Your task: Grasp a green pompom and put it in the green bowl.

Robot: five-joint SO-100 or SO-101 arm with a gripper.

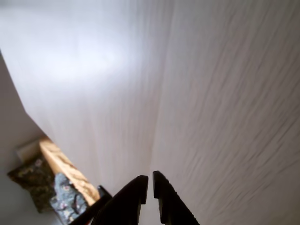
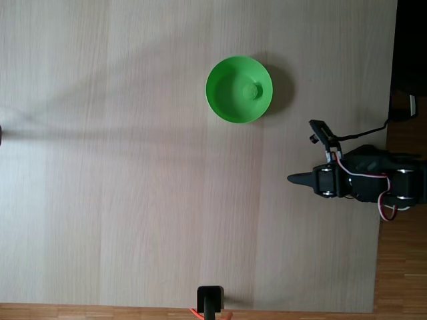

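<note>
Two black fingertips of my gripper (image 1: 150, 187) sit nearly together with a thin gap, holding nothing above the table (image 1: 211, 93). I see the green pompom (image 2: 251, 91) resting inside the green bowl (image 2: 223, 107).

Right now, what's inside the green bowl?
In the fixed view, the round bright green plastic bowl holds a small fuzzy green pompom, resting right of centre on its floor. Nothing else shows inside; whatever the pompom covers can't be seen.

Round bright green bowl (image 2: 230, 100) upright on pale table, green pompom (image 2: 251, 91) lying inside, right of centre
</note>
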